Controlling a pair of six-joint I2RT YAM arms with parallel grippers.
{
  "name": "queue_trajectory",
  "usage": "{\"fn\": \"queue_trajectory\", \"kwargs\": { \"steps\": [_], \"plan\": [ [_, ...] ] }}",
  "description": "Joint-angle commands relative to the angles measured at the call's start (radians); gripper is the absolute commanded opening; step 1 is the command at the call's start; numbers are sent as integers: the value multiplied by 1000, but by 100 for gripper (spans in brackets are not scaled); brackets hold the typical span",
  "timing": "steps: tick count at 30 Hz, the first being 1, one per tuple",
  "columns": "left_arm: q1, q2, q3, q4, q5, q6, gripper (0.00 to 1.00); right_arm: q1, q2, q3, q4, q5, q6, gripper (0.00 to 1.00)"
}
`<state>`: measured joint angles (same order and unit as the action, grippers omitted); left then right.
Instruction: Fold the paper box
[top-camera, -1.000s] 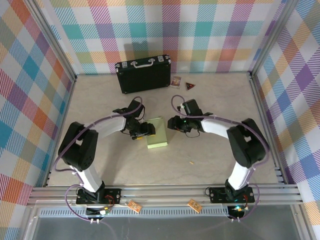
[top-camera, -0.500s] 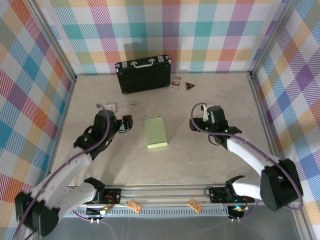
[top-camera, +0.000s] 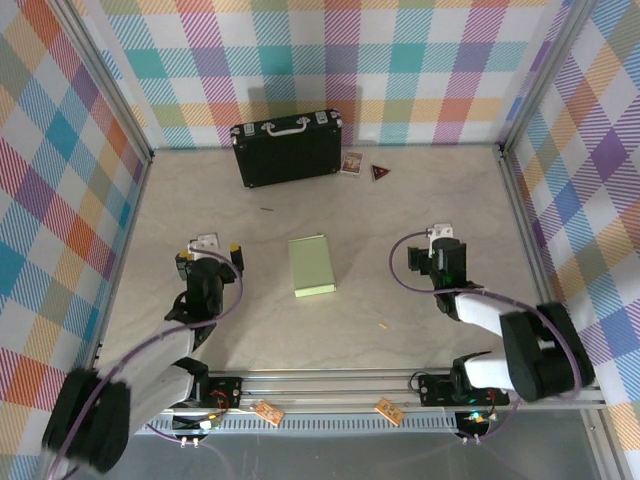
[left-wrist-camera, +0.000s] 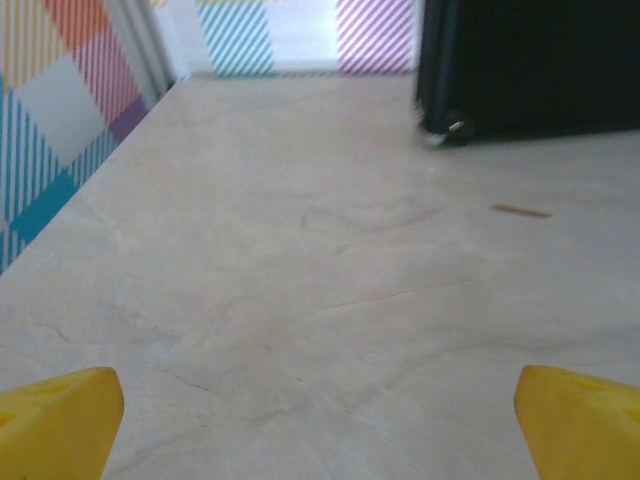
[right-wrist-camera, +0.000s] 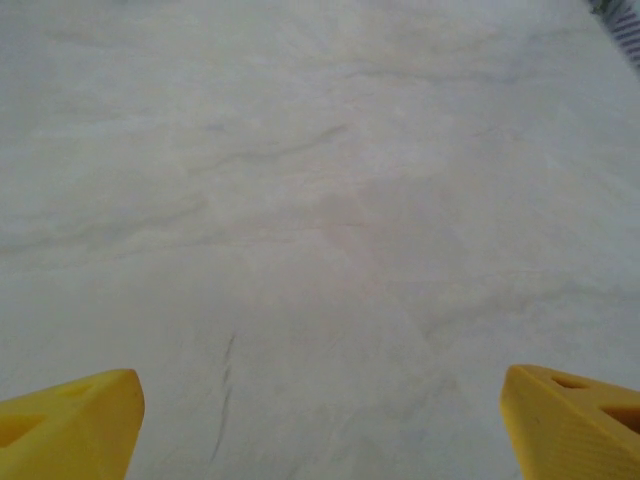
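Note:
The paper box (top-camera: 312, 265) is a pale green, flat rectangular packet lying alone in the middle of the table. Neither gripper touches it. My left gripper (top-camera: 209, 250) sits well to its left, about level with it, and is open. In the left wrist view its yellow fingertips (left-wrist-camera: 58, 420) stand wide apart over bare table. My right gripper (top-camera: 438, 242) sits well to the right of the box and is open too. The right wrist view has yellow fingertips (right-wrist-camera: 66, 420) in its bottom corners, with nothing between them.
A black hard case (top-camera: 287, 148) with a metal handle stands at the back wall, its corner also in the left wrist view (left-wrist-camera: 530, 65). Two small cards (top-camera: 351, 163) lie right of it. A short stick (top-camera: 382, 325) lies front right. Plaid walls surround the table.
Both arms have moved away from the box, left arm leftward and right arm rightward. Both grippers have opened wider. The box stays put.

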<state>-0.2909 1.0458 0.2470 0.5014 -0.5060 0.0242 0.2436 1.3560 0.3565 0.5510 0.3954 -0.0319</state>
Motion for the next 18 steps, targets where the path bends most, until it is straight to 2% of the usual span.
{"fn": "queue_trajectory", "kwargs": {
  "steps": [1, 2, 3, 4, 5, 6, 7, 8, 9, 10, 18],
  "plan": [
    [83, 250, -5, 405, 108, 32, 99, -60, 135, 3, 374, -32, -38, 92],
    [82, 333, 11, 477, 106, 52, 100, -111, 149, 27, 340, -103, 4, 89],
    [99, 390, 20, 520, 151, 62, 100, -156, 117, 54, 223, -206, 38, 86],
    [127, 460, 54, 500, 171, 31, 100, -203, 170, 27, 312, -290, 54, 86],
    [135, 543, 94, 515, 178, 28, 100, -221, 214, 4, 448, -277, 70, 88],
    [142, 562, 123, 494, 196, 44, 100, -223, 167, 19, 328, -284, 84, 90],
    [172, 514, 149, 356, 275, 8, 100, -224, 187, 38, 317, -283, 77, 91],
    [188, 535, 163, 363, 292, 3, 100, -224, 190, 33, 342, -292, 74, 94],
    [194, 540, 151, 397, 302, 3, 100, -224, 174, 46, 283, -293, 78, 95],
    [195, 530, 164, 350, 299, -6, 100, -224, 190, 37, 331, -291, 73, 99],
    [196, 533, 158, 371, 299, -3, 100, -225, 178, 38, 307, -296, 71, 99]
  ]
}}
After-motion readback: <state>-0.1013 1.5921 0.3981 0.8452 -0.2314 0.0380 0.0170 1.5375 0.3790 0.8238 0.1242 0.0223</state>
